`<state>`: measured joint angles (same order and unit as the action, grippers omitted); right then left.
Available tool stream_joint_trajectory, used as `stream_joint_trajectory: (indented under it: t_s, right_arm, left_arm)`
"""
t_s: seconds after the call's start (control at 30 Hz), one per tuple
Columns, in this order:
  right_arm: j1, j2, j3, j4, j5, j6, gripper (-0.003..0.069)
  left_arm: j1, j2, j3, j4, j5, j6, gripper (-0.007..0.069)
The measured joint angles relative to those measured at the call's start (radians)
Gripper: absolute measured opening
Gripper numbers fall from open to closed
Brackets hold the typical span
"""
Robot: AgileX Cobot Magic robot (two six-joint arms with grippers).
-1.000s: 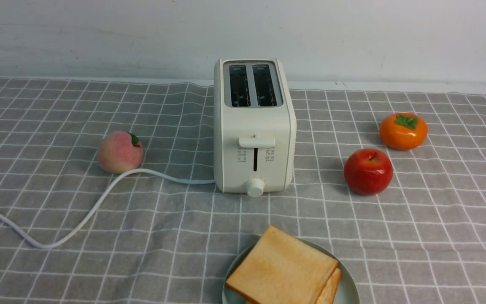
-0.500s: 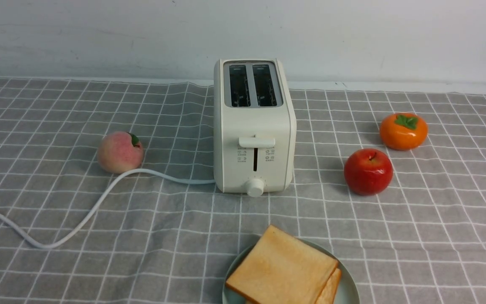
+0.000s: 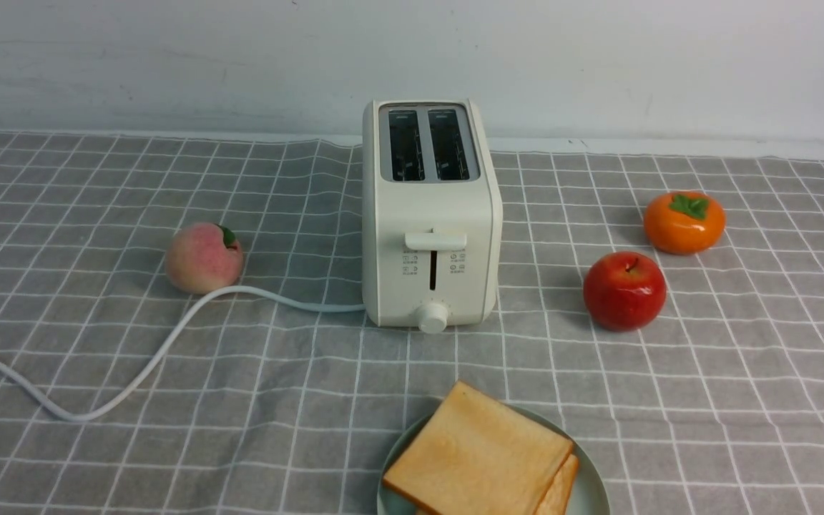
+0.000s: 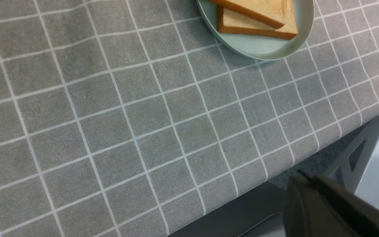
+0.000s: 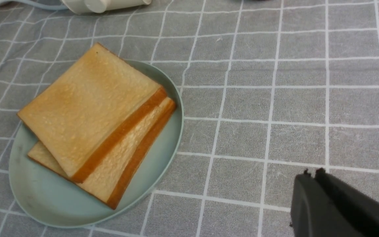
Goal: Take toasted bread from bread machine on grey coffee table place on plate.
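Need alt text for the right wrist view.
Two toast slices lie stacked and offset on a mint-green plate on the grey grid cloth. The right tool, shut and empty, hangs apart from the plate; part of the toaster shows.

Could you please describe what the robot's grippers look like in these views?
Only the finger ends show. The left gripper and the right gripper are alike: matte black, flat, tapering fingers with small nubs at the tips. No cables or markings show; the arms are out of view.

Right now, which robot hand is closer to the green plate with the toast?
Right. The right gripper hovers over the grey coffee table beside the plate; the left gripper hangs past the table's edge, farther away.
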<state>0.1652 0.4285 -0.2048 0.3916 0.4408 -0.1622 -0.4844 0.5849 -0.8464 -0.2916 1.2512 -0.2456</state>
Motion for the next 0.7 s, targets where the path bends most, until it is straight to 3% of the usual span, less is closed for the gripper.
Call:
stream_joint_trajectory:
  t_s: [0.53,0.7]
  right_arm:
    - [0.000,0.000,0.000,0.001,0.006,0.000,0.0022]
    - [0.000,0.000,0.000,0.001,0.022,0.000,0.0027]
  left_arm:
    - [0.000,-0.039,0.029,0.146,-0.021,0.001,-0.0013]
    - [0.010,-0.183,0.107,0.254,-0.171,0.001,-0.0012]
